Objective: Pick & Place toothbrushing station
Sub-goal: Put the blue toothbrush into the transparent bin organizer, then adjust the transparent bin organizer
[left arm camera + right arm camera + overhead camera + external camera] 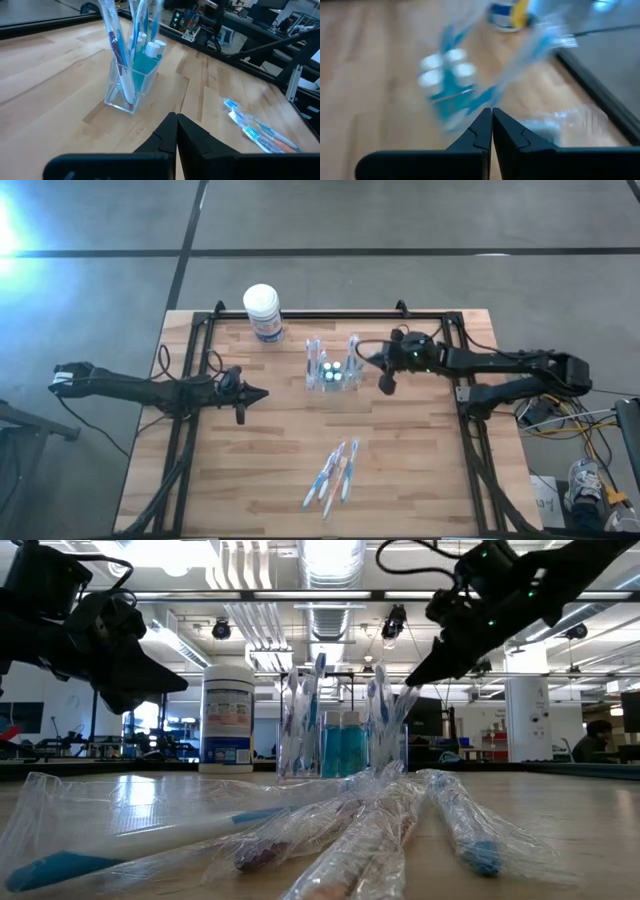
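The toothbrushing station (332,372) (131,85) is a see-through holder standing on its base at the table's middle. It holds wrapped toothbrushes upright and small blue bottles with white caps. My right gripper (367,358) (491,112) is shut. It slants down from the right, its tip at the tops of the holder's right-hand toothbrushes (385,690). My left gripper (264,393) (176,118) is shut, hangs above the table left of the holder and points at it. My right gripper has its shut fingertips (412,678) right beside the wrapped toothbrush tops on the holder's right side. The wrist view is blurred, and I cannot tell whether they touch the wrap.
A white tub with a blue label (263,312) stands at the far edge, left of the holder. Several wrapped toothbrushes (335,475) (260,131) lie loose on the near part of the table. A black frame (330,315) runs along the table's edges.
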`<state>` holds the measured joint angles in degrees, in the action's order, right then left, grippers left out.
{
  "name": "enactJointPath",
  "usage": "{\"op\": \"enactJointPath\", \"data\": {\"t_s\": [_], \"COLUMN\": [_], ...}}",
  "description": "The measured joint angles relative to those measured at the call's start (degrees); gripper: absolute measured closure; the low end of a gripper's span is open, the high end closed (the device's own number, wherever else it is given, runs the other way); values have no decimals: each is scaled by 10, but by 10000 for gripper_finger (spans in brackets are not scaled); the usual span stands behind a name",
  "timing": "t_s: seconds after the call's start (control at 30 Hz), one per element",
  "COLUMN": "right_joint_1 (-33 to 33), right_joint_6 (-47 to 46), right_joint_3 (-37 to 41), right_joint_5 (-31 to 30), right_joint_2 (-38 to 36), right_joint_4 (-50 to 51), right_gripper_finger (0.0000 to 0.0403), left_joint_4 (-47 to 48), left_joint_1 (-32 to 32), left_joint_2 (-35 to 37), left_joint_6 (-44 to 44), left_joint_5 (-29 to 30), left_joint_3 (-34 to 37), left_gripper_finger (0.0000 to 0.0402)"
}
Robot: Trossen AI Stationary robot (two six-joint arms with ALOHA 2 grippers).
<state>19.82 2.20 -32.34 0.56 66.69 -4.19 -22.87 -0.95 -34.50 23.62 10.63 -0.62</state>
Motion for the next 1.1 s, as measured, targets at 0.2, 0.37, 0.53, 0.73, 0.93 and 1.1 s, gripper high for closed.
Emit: {"op": "enactJointPath", "data": {"t_s": [0.2, 0.37, 0.53, 0.73, 0.93, 1.1], "right_joint_1": [39, 28, -15, -53, -86, -92], "right_joint_6": [28, 27, 43, 42, 16, -57], "right_joint_3": [-24, -54, -82, -86, -84, -54], "right_joint_5": [-40, -21, -19, -24, -96, -113], "right_joint_2": [65, 105, 111, 65, 2, -10], "right_joint_4": [-15, -17, -17, 8, 138, 184], "right_gripper_finger": [394, 394, 394, 394, 394, 394], "left_joint_4": [5, 6, 8, 8, 7, -42], "left_joint_1": [0, 0, 0, -1, -14, -28], "left_joint_2": [0, -1, -1, -4, -32, -86], "left_joint_6": [0, 0, 0, 15, 43, 56], "left_joint_5": [0, 0, 0, -7, -7, 6], "left_joint_3": [0, 0, 0, 0, 0, 0], "left_gripper_finger": [395, 391, 387, 395, 397, 399]}}
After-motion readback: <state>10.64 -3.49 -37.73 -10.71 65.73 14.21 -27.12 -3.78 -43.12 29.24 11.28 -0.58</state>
